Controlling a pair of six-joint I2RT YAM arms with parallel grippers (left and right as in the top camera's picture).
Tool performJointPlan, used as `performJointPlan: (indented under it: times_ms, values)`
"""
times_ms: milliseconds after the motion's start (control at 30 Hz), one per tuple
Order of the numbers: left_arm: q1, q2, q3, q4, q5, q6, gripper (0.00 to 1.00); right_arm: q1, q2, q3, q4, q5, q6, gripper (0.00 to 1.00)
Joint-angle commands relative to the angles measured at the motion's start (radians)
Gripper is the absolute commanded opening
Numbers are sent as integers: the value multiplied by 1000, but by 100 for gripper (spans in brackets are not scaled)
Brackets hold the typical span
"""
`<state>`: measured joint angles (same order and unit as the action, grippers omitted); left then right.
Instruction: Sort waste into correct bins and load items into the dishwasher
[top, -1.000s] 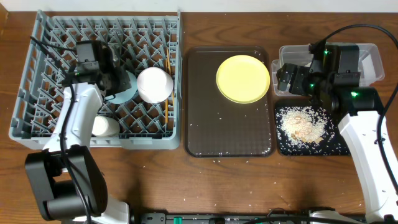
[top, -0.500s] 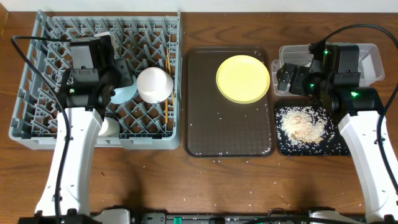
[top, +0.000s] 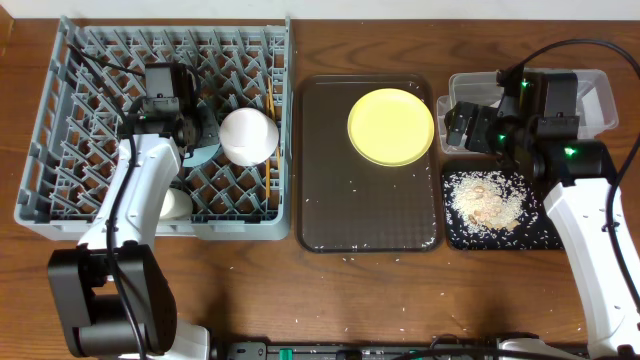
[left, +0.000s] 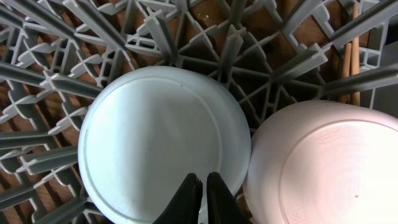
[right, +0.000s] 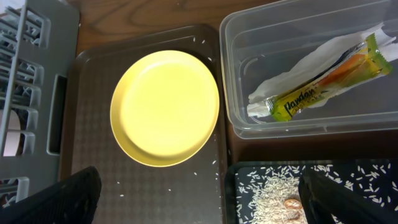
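Observation:
The grey dish rack holds an upturned light blue bowl, a white bowl, a small white cup and chopsticks. My left gripper is shut, its tips just over the blue bowl's base, next to the white bowl. The yellow plate lies on the brown tray. My right gripper is open and empty above the tray's right edge, near the plate. The clear tub holds the napkin and snack wrapper. Rice lies in the black tray.
Loose rice grains are scattered on the brown tray and on the table in front of it. The left arm lies across the rack. The right arm covers part of the black tray and tub.
My left gripper has stayed over the blue bowl. The right arm, plate and bins have not moved.

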<state>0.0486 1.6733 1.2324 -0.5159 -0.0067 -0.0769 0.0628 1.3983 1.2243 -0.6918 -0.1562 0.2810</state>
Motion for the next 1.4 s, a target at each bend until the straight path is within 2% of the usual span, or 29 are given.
performJointPlan:
  times_ms: [0, 167, 333, 567, 900, 1100, 1233, 1367]
  values:
    - [0, 22, 2, 0, 2, 14, 8, -3, -6, 10, -1, 10, 2, 99]
    - [0, 66, 2, -3, -2, 32, 8, -3, -6, 10, -1, 10, 2, 99]
    - [0, 27, 21, -5, 1, 30, 8, -3, -6, 10, -1, 10, 2, 99]
    - [-20, -126, 25, -11, 158, 27, 8, -3, -6, 10, -1, 10, 2, 99]
    - [-188, -21, 15, -21, 145, 43, 8, -3, -6, 10, -1, 10, 2, 99]
    - [-203, 65, 15, -12, 147, 38, 8, -3, -6, 10, -1, 10, 2, 99]
    - [-206, 43, 16, -10, 235, 17, 8, -3, -6, 10, 0, 10, 2, 99]
    - [-207, -25, 16, -15, 235, 7, 11, -3, -6, 10, -1, 10, 2, 99]
